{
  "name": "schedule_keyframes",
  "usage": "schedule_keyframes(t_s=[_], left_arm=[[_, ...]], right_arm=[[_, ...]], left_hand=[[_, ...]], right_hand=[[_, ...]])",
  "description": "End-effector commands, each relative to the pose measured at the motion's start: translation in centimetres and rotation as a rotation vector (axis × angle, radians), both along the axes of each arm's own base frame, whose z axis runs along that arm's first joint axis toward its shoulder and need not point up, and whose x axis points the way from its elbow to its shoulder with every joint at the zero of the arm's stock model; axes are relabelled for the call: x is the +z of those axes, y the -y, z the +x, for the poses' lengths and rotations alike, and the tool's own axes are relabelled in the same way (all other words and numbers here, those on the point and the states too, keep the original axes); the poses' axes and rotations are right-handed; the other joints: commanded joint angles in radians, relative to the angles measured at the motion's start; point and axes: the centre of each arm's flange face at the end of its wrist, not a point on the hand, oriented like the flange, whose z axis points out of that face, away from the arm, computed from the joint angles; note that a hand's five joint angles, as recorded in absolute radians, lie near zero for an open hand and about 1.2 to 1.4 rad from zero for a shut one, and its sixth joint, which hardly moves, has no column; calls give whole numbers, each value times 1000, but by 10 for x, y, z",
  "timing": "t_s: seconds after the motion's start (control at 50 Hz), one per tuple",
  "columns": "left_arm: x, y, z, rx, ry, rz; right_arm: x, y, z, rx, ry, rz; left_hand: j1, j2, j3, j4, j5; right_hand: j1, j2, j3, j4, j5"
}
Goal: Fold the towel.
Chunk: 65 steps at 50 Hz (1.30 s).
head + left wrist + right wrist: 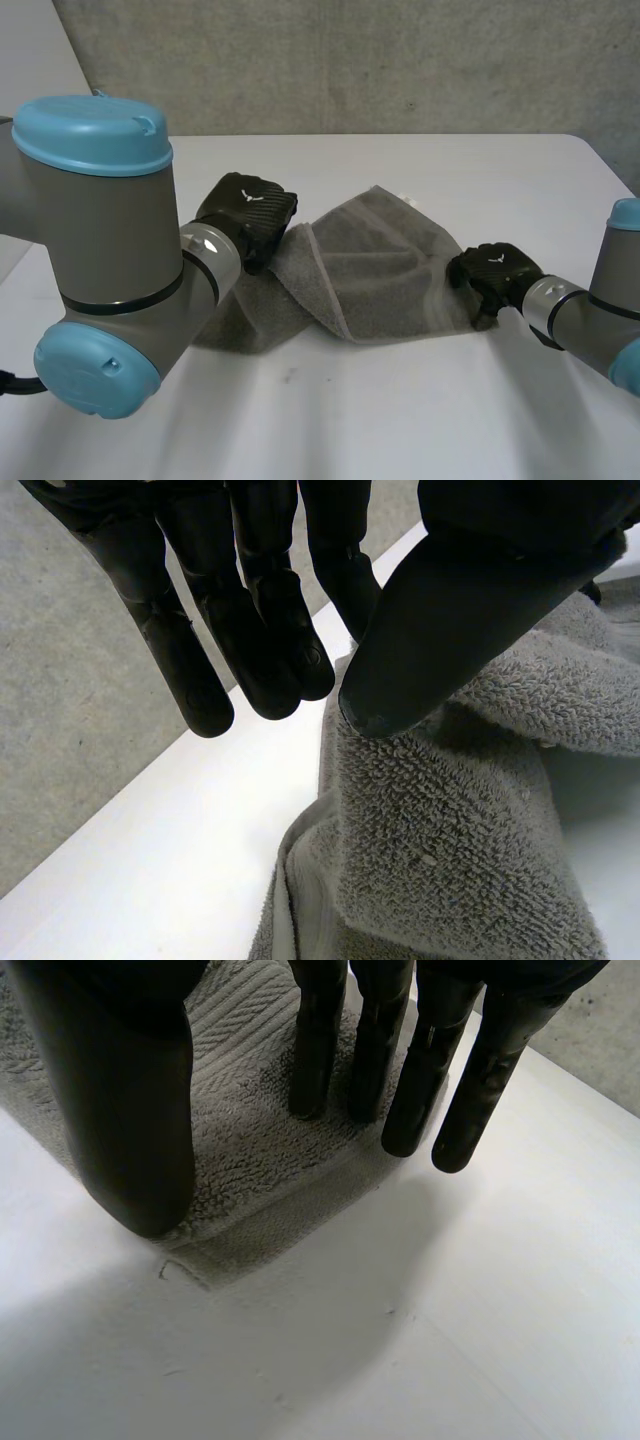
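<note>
Left hand (245,215) closed on bunched end of grey towel (385,270), right hand (495,272) spread over its flat corner

white table (420,400), grey towel (380,270) on it

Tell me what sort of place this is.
Probably a robotics lab or test bench: a plain white table, a rough grey wall behind it, and the robot's left hand and right hand working at one grey towel.
</note>
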Motion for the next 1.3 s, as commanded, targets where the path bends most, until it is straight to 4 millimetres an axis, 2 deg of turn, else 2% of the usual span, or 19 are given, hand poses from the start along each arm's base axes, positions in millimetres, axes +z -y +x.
schedule_keyframes(t_s=[0.02,0.2,0.44,0.58,0.68,0.72,0.74,0.78,0.8,0.82,0.84,0.88,0.9,0.94,1.0,1.1,1.16,1.2,1.3], left_arm=[[-3,1,-1,-1,6,5],[-6,2,-1,1,10,10],[-8,5,0,7,12,14],[-8,13,2,21,2,-3],[-6,18,3,36,-10,-15],[2,23,7,53,-24,-33],[2,23,7,53,-24,-33],[14,29,11,78,-53,-61],[15,30,11,78,-54,-61],[24,30,12,85,-82,-76],[24,30,12,85,-83,-76],[45,27,14,98,-165,-98],[45,27,14,98,-165,-98],[68,20,19,110,-266,-115],[81,15,23,113,-316,-125],[126,-8,38,112,-475,-180],[137,-14,42,108,-506,-199],[157,-26,50,99,-556,-237],[176,-40,60,92,-596,-284]], right_arm=[[-1,6,3,4,1,-10],[-5,9,8,13,1,-11],[2,17,12,17,17,-42],[14,20,16,23,24,-74],[43,18,20,34,38,-133],[76,13,18,34,51,-194],[76,13,18,34,51,-194],[114,6,16,30,61,-260],[114,6,16,30,61,-260],[135,1,14,31,67,-296],[136,1,14,31,67,-297],[177,-13,11,25,76,-353],[177,-13,11,25,76,-353],[214,-28,6,20,81,-391],[230,-36,5,27,87,-404],[290,-64,-1,25,103,-501],[302,-71,-2,25,107,-521],[325,-84,-5,24,116,-556],[343,-96,-7,28,115,-559]], left_hand=[[208,180,180,178,195],[208,180,180,178,195],[208,180,180,178,195],[208,180,180,178,195],[208,180,180,178,195],[208,180,180,178,195],[208,180,180,178,195],[208,180,180,178,195],[208,180,180,178,195],[208,180,180,178,195],[208,180,180,178,195],[208,180,180,178,195],[208,180,180,178,195],[208,180,180,178,195],[208,180,180,178,195],[208,180,180,178,195],[208,180,180,178,195],[208,180,180,178,195],[208,180,180,178,195]], right_hand=[[106,114,106,108,102],[157,164,156,158,152],[769,777,769,771,764],[819,827,819,820,814],[819,827,819,820,814],[819,827,819,820,814],[819,827,819,820,814],[819,827,819,820,814],[819,827,819,820,814],[819,827,819,820,814],[819,827,819,820,814],[819,827,819,820,814],[819,827,819,820,814],[819,827,819,820,814],[819,827,819,820,814],[819,827,819,820,814],[819,827,819,820,814],[819,827,819,820,814],[819,827,819,820,814]])
